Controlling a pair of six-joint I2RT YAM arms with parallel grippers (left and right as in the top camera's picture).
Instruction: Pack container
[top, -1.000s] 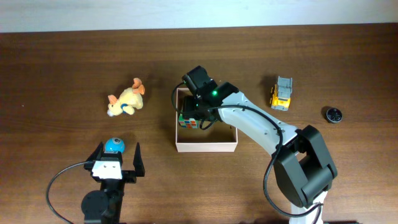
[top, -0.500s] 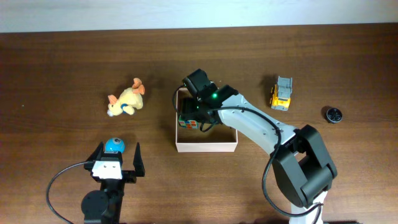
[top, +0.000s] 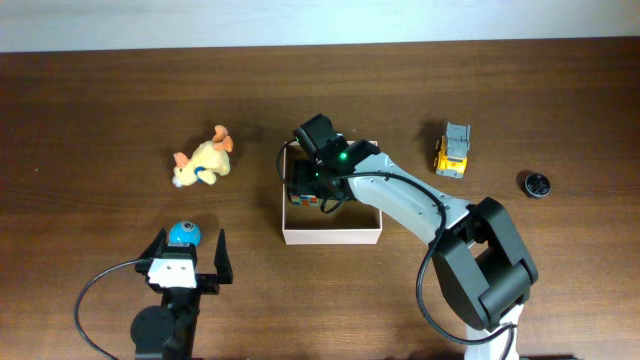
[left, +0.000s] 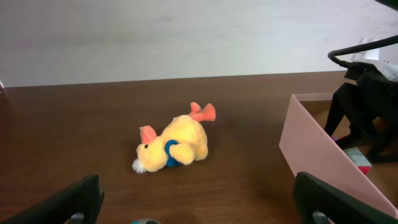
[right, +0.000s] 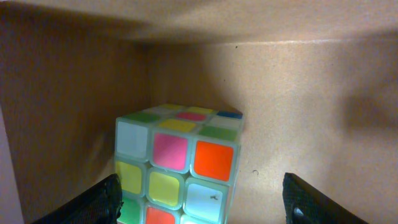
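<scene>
At 7 o'clock, the left gripper (top: 190, 238) is held wide apart, empty. The square white-walled cardboard container (top: 330, 237) is set at centre. In its 10 o'clock corner a multicoloured puzzle cube (right: 177, 162) is straddled, ungripped, by the parted right gripper (right: 200, 198).

White shells and black joints make up the right arm (top: 410, 205), with a black cable and a green light (top: 343, 153) near its black right hand (top: 312, 188). The left hand (top: 186, 252) has black fingers (top: 222, 262), a white block and a looping black cable.
</scene>
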